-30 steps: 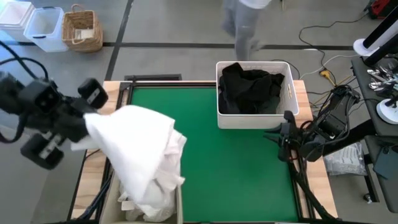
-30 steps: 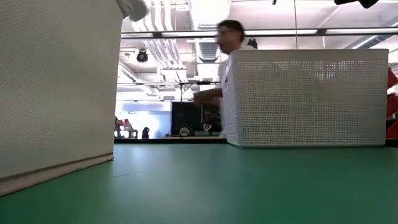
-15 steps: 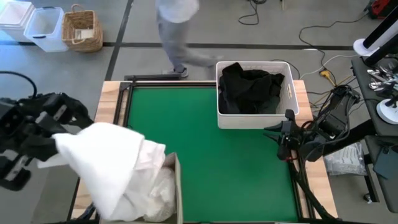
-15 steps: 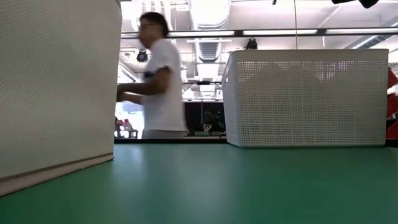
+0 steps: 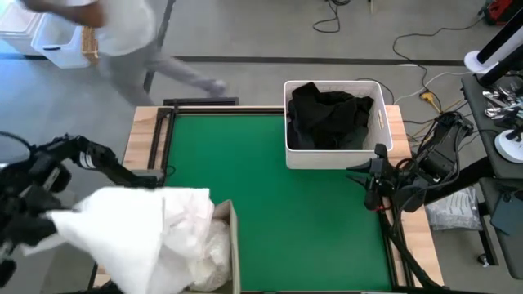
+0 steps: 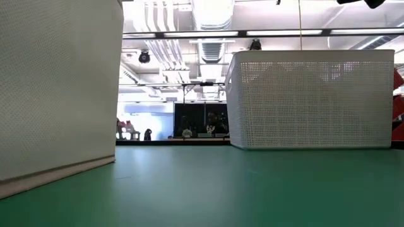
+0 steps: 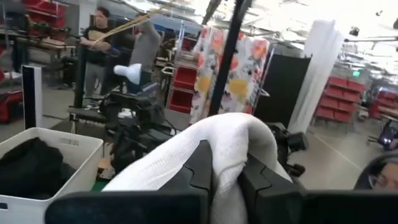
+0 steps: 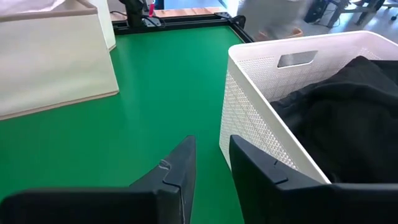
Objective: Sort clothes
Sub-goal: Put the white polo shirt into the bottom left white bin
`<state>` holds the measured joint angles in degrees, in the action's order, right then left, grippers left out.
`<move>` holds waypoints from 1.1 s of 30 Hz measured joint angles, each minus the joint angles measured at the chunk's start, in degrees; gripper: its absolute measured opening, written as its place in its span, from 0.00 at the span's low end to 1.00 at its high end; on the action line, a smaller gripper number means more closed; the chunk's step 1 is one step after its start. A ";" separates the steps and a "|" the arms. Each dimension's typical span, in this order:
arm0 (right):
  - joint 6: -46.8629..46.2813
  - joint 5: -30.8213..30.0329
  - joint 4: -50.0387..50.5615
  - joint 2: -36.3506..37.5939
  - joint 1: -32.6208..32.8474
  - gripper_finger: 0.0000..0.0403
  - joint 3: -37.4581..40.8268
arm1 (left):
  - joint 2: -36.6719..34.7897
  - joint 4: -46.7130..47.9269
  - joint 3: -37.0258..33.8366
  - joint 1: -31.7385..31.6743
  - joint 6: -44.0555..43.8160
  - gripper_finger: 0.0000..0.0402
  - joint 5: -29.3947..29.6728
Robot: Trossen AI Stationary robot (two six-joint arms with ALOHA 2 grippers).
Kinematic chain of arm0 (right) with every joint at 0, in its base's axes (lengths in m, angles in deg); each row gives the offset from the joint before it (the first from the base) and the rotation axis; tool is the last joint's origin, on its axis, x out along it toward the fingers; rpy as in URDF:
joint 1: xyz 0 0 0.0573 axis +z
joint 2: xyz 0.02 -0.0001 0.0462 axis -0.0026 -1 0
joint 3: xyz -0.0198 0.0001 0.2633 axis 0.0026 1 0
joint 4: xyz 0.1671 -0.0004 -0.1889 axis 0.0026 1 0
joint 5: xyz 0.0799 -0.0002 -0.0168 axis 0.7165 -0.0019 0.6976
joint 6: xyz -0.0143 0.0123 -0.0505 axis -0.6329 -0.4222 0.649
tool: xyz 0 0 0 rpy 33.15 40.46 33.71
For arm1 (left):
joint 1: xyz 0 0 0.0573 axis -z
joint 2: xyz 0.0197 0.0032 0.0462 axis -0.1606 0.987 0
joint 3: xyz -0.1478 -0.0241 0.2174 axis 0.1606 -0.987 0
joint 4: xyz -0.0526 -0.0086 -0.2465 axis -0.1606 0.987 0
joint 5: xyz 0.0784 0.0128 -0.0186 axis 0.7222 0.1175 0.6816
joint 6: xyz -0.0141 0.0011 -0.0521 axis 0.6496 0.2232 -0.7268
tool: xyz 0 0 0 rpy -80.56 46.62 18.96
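Left end effector (image 7: 225, 177) clenched on a white garment (image 5: 135, 233), cloth pinched between the fingers and humped over them. Arm out past the bench's (image 5: 278, 204) left edge; garment trails from there across to the beige fabric bin (image 5: 231, 245) at the near-left corner, over more white cloth inside. Likely held high so the fabric drapes clear of the bin wall.

Black garments (image 5: 328, 114) heaped in the white perforated basket (image 5: 384, 122), far right: darks kept apart from whites.

Right end effector (image 8: 208, 165) waits beside the basket, high over the green mat, fingers slightly parted, holding nothing.
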<state>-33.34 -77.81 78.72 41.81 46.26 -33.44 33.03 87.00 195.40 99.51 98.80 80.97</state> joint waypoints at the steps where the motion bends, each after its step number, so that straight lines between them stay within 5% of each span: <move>1: 0.00 0.00 0.00 0.00 0.00 0.23 -0.02 | 0.53 -0.08 0.00 0.71 -0.09 0.02 0.14; 10: -0.11 0.00 -0.06 0.00 0.00 0.23 0.00 | 4.38 -1.94 0.00 2.21 1.20 0.02 2.46; 24: 0.09 -1.32 -0.02 -0.02 -0.01 0.23 -0.01 | 7.63 4.33 0.00 -11.54 1.81 0.02 1.95; 29: 0.10 -1.32 0.06 -0.02 0.00 0.24 -0.01 | 8.39 15.05 -0.07 -13.62 -3.43 0.02 1.61; 33: 0.10 -1.33 0.07 -0.02 0.00 0.24 0.00 | 8.81 27.99 -0.13 -13.75 -11.75 0.02 -4.37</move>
<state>-33.24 -79.13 78.78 41.79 46.26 -33.44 41.84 114.99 195.27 85.76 87.06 76.60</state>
